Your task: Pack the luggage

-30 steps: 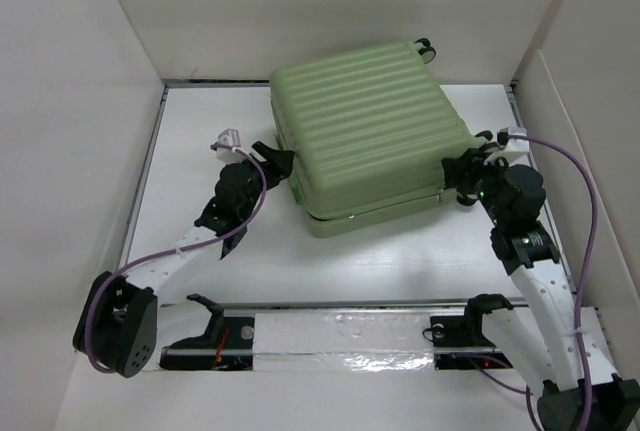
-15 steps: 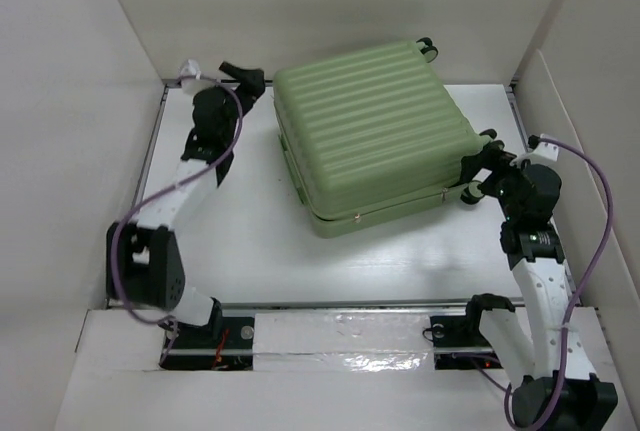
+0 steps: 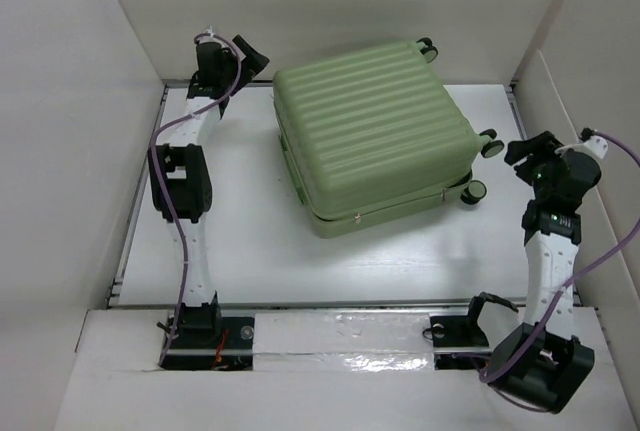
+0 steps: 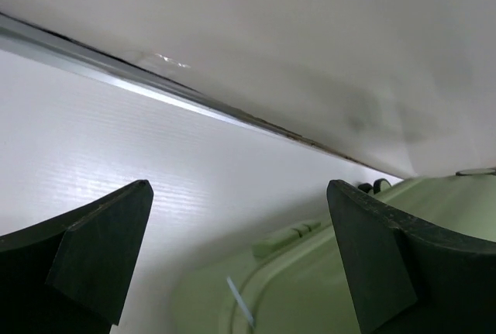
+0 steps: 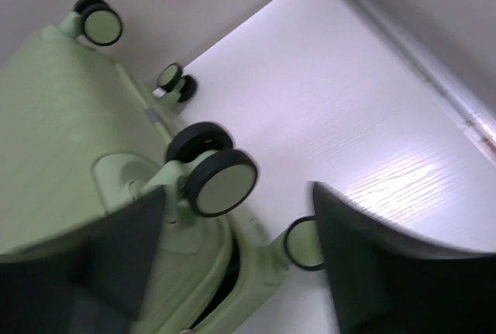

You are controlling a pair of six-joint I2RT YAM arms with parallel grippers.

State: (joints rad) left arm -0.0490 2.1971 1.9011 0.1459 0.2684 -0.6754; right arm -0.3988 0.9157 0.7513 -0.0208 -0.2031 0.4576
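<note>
The luggage (image 3: 375, 131) is a light-green ribbed hard-shell suitcase lying flat and closed on the white table, with black caster wheels on its right side. My left gripper (image 3: 252, 57) is open and empty, raised at the back left just beside the suitcase's far left corner (image 4: 310, 280). My right gripper (image 3: 520, 149) is open and empty, just right of the caster wheels (image 5: 211, 175). In the right wrist view a narrow dark gap shows along the suitcase seam (image 5: 232, 272).
White walls enclose the table on the left, back and right. A metal rail (image 4: 116, 67) runs along the back wall. The arm bases and a foil-taped strip (image 3: 350, 336) sit at the near edge.
My left arm has swung from the suitcase's left side up to the back left corner. My right gripper has pulled back rightward off the suitcase's wheel side.
</note>
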